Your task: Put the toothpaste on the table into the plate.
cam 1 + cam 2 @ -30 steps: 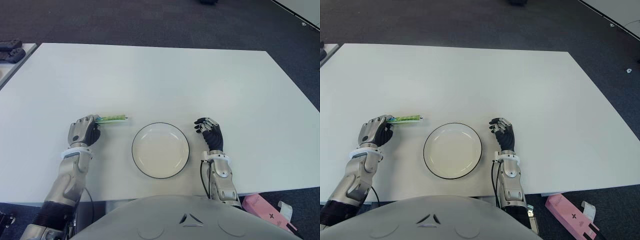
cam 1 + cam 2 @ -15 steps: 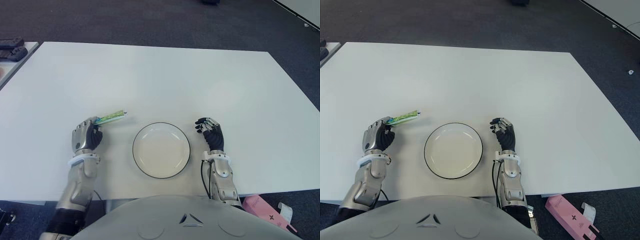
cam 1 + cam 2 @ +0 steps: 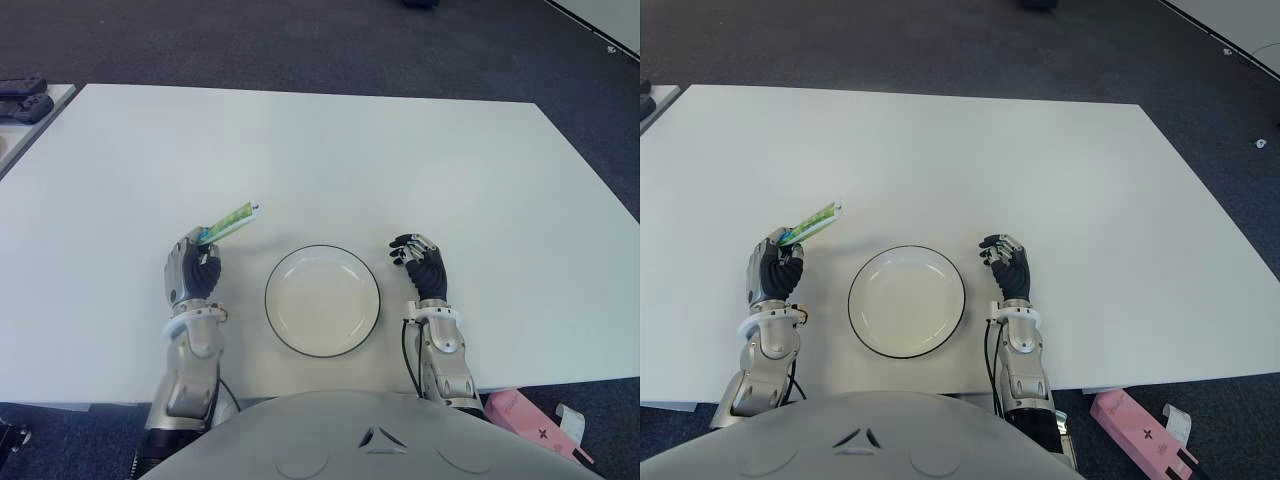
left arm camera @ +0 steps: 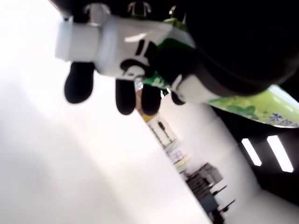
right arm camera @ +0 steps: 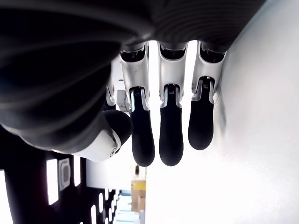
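Left hand (image 3: 193, 272) grips toothpaste (image 3: 229, 221) by one end, near desk (image 3: 320, 150) front edge; tube may slip or overshoot plate (image 3: 322, 300); right hand (image 3: 424, 268) relaxed, holding nothing.

From my seat I see a white table (image 3: 330, 150) filling most of the view, with dark grey carpet (image 3: 300, 40) beyond its far edge and past its right edge. Off the far left corner there is a second pale surface (image 3: 18, 125) carrying two dark objects (image 3: 22, 100) — too small for me to tell what they are. Below the table's near right corner a pink box (image 3: 1137, 432) lies on the floor, a dark cross mark on its top, and just beside it a small strip of white paper (image 3: 1173, 418).
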You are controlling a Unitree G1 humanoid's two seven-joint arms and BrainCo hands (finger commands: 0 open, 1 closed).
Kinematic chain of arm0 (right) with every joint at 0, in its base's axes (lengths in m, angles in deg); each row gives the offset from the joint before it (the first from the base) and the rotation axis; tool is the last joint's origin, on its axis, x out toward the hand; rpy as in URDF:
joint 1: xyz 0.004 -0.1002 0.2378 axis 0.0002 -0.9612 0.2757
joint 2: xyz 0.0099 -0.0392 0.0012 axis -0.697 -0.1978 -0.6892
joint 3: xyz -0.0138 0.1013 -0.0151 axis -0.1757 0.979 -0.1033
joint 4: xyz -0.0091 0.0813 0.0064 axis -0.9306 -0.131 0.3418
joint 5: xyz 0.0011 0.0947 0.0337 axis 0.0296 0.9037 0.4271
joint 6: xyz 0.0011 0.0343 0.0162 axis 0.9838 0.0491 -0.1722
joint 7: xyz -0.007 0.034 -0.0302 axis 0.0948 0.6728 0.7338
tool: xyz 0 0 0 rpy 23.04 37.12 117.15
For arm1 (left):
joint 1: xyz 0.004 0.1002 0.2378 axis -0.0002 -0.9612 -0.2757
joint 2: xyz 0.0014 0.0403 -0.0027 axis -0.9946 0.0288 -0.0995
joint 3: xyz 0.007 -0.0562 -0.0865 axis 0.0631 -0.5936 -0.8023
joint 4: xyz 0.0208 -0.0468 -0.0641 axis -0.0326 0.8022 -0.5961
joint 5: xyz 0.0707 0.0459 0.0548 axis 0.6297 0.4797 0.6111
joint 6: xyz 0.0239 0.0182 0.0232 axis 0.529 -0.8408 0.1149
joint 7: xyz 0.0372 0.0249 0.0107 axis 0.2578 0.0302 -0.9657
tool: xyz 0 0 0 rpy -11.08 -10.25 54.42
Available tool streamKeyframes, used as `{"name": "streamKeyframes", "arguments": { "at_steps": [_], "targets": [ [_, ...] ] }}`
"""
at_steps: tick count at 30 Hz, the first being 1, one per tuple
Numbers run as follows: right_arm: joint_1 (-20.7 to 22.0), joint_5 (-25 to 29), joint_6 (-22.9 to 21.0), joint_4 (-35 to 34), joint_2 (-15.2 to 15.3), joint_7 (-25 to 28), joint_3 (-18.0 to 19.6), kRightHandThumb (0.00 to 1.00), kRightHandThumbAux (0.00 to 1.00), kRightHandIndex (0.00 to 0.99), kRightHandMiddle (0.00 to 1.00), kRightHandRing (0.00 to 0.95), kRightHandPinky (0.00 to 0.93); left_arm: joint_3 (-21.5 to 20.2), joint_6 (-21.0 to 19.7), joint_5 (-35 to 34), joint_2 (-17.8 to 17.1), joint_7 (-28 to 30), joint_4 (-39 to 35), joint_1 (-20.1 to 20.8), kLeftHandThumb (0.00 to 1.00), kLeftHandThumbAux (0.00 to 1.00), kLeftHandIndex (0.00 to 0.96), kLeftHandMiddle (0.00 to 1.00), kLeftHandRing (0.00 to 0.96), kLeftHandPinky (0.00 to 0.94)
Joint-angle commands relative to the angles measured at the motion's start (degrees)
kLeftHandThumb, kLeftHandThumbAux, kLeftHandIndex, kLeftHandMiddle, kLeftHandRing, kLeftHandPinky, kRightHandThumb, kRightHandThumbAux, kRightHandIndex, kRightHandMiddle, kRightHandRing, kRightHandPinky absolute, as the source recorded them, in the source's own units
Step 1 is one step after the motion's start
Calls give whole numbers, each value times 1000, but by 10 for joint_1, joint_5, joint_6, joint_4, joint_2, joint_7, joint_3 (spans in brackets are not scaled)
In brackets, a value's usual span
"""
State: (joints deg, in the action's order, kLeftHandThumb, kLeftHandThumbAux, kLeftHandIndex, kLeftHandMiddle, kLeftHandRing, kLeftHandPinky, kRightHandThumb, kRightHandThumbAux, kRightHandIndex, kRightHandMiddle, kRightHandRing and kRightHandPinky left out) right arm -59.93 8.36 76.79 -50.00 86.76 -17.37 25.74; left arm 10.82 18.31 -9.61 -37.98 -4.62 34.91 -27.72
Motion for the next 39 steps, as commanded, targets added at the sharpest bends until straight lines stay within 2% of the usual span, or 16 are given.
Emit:
{"name": "streamKeyframes", "arguments": {
  "at_steps": [1, 8, 12, 19, 25, 39],
  "targets": [
    [-20, 4, -34, 46, -2, 2, 3, 708, 731, 428, 500, 514, 521, 15, 23, -7, 13, 0, -15, -6, 837, 676, 398, 581, 779, 792],
    [-17, 2, -26, 51, -4, 1, 2, 708, 731, 428, 499, 510, 515, 41, 104, 0, -17, 14, -5, -7, 838, 675, 400, 581, 786, 787],
    [-16, 4, -25, 54, -5, 2, 3, 708, 731, 428, 500, 513, 522, 55, 134, 14, -35, 15, 3, -2, 839, 675, 403, 579, 785, 783],
    [-15, 3, -22, 56, -6, 0, 3, 708, 731, 428, 502, 516, 523, 81, 155, 39, -51, 23, 4, 7, 841, 673, 406, 574, 796, 800],
    [-16, 0, -29, 52, -7, -1, 2, 708, 731, 428, 497, 510, 514, 114, 183, 84, -57, 6, 30, 37, 842, 673, 406, 576, 817, 826],
    [-20, 0, -34, 45, -13, -5, 0, 709, 732, 428, 501, 515, 524, 152, 232, 152, -108, 21, 73, 68, 844, 672, 402, 577, 821, 837]
  ]
}}
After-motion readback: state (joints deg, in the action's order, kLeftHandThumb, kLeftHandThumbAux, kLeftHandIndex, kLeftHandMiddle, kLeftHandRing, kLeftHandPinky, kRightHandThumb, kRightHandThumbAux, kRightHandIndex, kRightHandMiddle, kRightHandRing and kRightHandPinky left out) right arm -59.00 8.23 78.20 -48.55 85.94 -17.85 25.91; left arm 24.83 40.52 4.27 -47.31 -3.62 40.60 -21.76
